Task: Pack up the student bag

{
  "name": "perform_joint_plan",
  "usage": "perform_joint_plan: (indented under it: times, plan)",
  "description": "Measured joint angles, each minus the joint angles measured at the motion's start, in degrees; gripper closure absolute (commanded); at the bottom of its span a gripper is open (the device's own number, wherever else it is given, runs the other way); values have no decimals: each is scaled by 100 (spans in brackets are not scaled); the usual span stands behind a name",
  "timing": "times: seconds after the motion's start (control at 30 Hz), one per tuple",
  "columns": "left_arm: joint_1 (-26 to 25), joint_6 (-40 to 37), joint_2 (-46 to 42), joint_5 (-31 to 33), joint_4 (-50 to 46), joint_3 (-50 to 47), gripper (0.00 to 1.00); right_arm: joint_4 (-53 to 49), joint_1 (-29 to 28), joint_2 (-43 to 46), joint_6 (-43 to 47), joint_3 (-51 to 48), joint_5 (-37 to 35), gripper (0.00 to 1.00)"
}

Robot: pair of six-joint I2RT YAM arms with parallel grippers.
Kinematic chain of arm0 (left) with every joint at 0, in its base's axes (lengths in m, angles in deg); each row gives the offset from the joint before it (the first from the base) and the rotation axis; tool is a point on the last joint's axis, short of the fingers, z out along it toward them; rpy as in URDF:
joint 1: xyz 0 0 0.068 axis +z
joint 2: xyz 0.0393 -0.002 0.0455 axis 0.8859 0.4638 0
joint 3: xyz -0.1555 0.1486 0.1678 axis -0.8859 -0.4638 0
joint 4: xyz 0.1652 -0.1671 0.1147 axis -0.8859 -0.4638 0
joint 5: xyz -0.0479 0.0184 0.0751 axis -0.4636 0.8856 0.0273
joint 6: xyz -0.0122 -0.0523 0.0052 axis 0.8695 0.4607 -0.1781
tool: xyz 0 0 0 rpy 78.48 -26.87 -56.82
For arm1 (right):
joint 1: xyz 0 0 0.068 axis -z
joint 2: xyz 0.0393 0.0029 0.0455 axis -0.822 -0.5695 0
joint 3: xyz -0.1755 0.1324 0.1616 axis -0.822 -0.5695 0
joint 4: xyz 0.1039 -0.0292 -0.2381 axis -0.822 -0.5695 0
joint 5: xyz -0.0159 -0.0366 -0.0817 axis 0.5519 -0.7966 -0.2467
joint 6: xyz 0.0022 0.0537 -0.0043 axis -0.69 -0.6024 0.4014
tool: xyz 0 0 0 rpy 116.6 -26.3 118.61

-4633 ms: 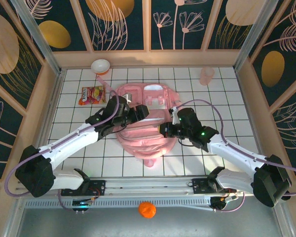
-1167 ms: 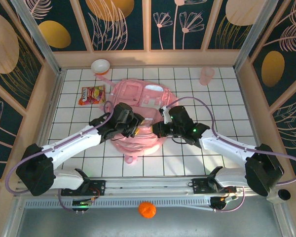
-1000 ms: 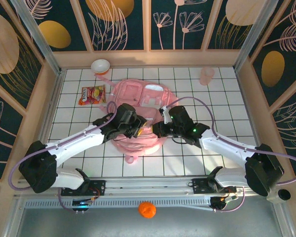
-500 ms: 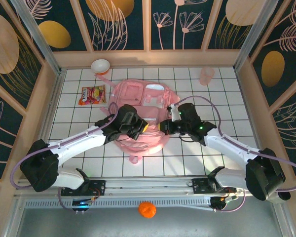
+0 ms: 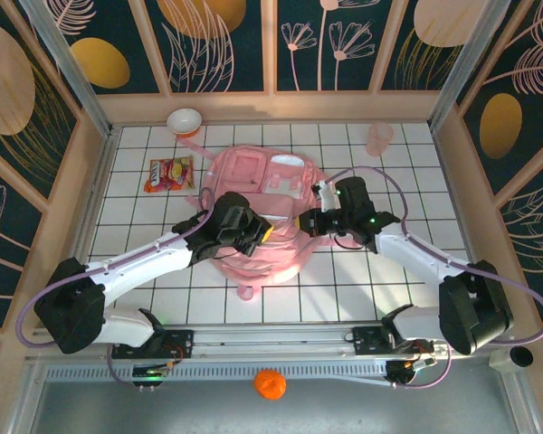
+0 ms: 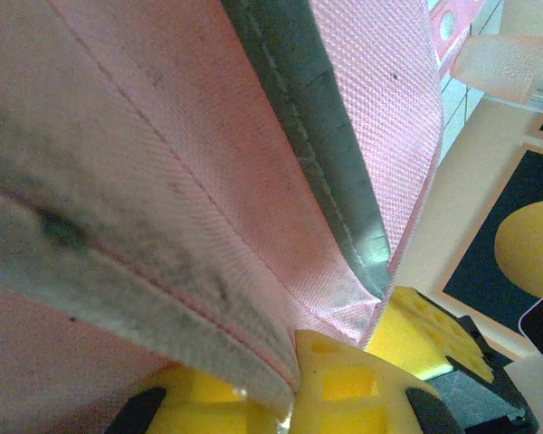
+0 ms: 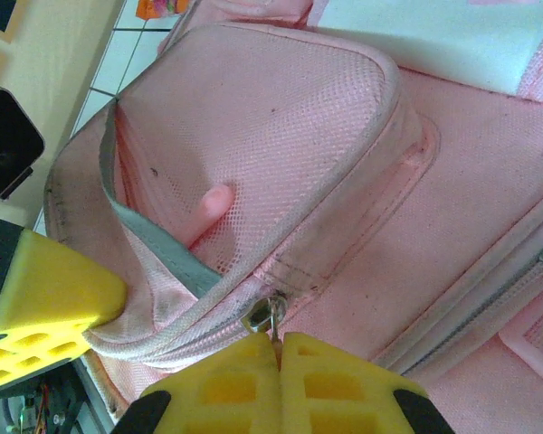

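The right jaws are pinching shut on the zipper pull [image 7: 270,313] of a mesh front pocket [image 7: 253,117] on the bag [image 5: 252,172]. Just beside them, the left jaws are clamping the pocket's grey-trimmed rim [image 6: 326,181]. The bag is lying flat on the tiled counter [image 5: 344,280], under and beyond both jaws. A snack packet [image 5: 168,172] and bowl [image 5: 184,120] are sitting farther beyond the left jaws, and a cup [image 5: 378,137] is standing well beyond the right jaws.

Top camera looks down; 2 wrist cameras close on shared student bag [image 5: 244,167].
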Motion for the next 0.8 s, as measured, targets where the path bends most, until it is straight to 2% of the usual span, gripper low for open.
perform_joint_plan:
  times: [0.47,0.8]
  plan:
    - [52,-68,9,46,173,0,100,-66,225,-361,201,282,334,100]
    - [72,-107,466,83,568,70,100,151,417,-774,-494,361,258,100]
